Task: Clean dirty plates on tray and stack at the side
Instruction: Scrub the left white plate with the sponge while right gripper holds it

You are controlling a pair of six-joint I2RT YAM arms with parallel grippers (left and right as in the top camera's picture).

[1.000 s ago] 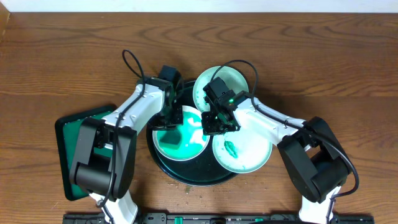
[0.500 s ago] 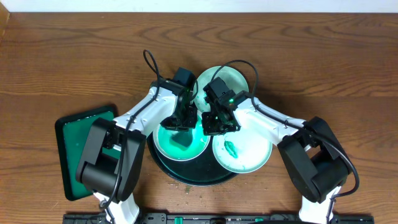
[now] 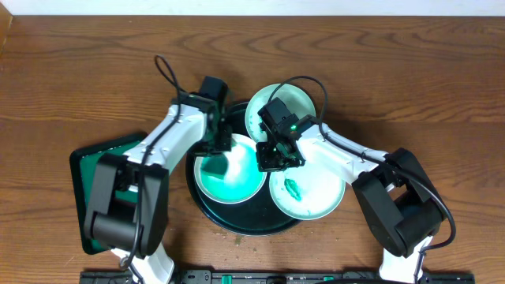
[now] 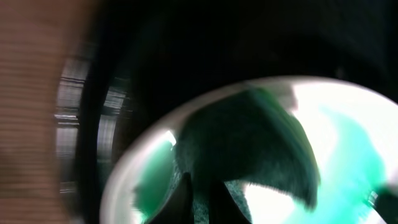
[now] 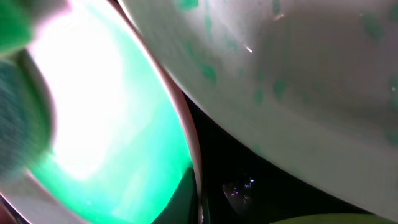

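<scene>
The round black-green tray [image 3: 237,225] holds three plates. The left plate [image 3: 237,185] is smeared bright green. The back plate [image 3: 288,102] and the right plate [image 3: 316,193] carry green marks. My left gripper [image 3: 216,143] is over the left plate's back-left rim, shut on a dark fuzzy cloth [image 4: 249,143] that lies on that plate [image 4: 348,143]. My right gripper [image 3: 273,158] is at the left plate's right rim. In the right wrist view that rim [image 5: 189,143] runs down between the jaws, with another plate [image 5: 298,74] beside it.
A rectangular green tray [image 3: 83,197] lies at the left under my left arm. Brown wooden table [image 3: 410,79] surrounds the round tray. The tray rim [image 4: 93,124] shows blurred in the left wrist view.
My left gripper swept right across the left plate with the cloth, then back to the plate's back-left rim. The right gripper and the plates stayed put.
</scene>
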